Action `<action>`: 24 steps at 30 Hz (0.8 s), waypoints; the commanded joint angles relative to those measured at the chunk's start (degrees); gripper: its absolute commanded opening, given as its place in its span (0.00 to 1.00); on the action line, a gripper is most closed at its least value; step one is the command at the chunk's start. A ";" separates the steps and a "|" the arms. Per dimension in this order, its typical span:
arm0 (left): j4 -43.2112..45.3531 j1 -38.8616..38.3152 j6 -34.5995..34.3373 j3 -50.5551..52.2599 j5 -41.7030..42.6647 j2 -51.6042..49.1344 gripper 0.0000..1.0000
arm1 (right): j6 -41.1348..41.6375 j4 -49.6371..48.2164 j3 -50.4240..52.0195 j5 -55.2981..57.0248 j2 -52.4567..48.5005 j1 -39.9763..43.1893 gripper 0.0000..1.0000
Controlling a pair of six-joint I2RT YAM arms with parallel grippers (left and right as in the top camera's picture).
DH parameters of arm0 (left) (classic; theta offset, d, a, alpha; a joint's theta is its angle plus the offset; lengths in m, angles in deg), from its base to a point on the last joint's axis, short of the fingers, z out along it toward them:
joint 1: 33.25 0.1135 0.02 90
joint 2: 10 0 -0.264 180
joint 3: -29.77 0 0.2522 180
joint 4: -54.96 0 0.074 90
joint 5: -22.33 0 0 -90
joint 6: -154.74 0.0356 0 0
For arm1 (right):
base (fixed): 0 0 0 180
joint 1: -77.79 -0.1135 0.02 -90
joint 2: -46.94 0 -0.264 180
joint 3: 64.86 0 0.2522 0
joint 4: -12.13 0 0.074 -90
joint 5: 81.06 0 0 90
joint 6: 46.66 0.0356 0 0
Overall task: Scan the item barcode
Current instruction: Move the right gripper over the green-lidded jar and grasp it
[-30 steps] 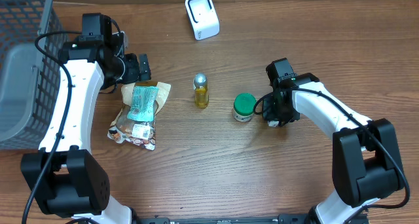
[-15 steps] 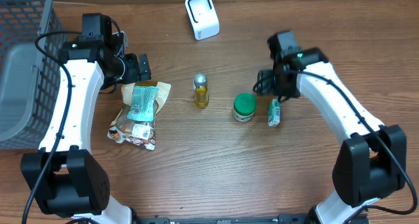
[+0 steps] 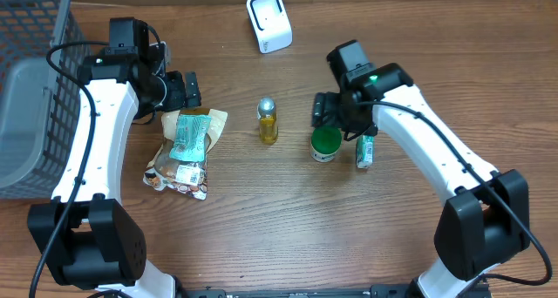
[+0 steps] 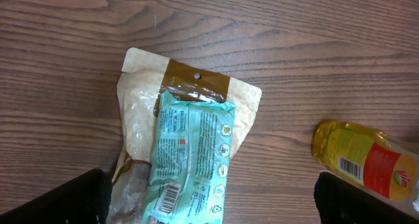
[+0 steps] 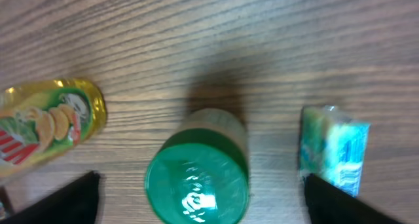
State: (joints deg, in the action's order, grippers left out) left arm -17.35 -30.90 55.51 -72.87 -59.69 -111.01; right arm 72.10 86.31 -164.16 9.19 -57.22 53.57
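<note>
hovering jaws apart, the right gripper (image 3: 331,115) faces the green-lidded jar (image 5: 196,181): rigid, probably light and slick; pinch across the lid.

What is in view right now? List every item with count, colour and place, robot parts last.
barcode scanner: one, white, far edge of the table, centre
bottle: one, yellow with silver cap, mid-table
jar: one, green lid, right of the bottle
small packet: one, teal and white, right beside the jar
flat packet: one, mint green, lying on the pouch
pouch: one, beige and brown, left of the bottle
basket: one, grey mesh, left edge
table: one, brown wood
left gripper: one, black, open, at the pouch's far end
right gripper: one, black, open, over the jar
</note>
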 commanded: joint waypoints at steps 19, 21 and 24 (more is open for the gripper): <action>0.11 -0.13 0.63 -1.01 0.46 0.98 1.00 | 25.29 -8.15 8.85 1.16 0.42 -2.71 1.00; 0.11 -0.13 0.63 -1.01 0.46 0.98 1.00 | 25.27 -8.85 9.49 1.16 0.42 -2.71 1.00; 0.11 -0.13 0.63 -1.01 0.46 0.98 1.00 | 25.27 -9.01 9.46 1.44 0.42 -2.71 1.00</action>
State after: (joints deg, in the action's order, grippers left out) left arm -17.35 -30.90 55.51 -72.85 -59.69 -111.01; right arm 96.23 77.81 -154.96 9.43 -57.22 50.81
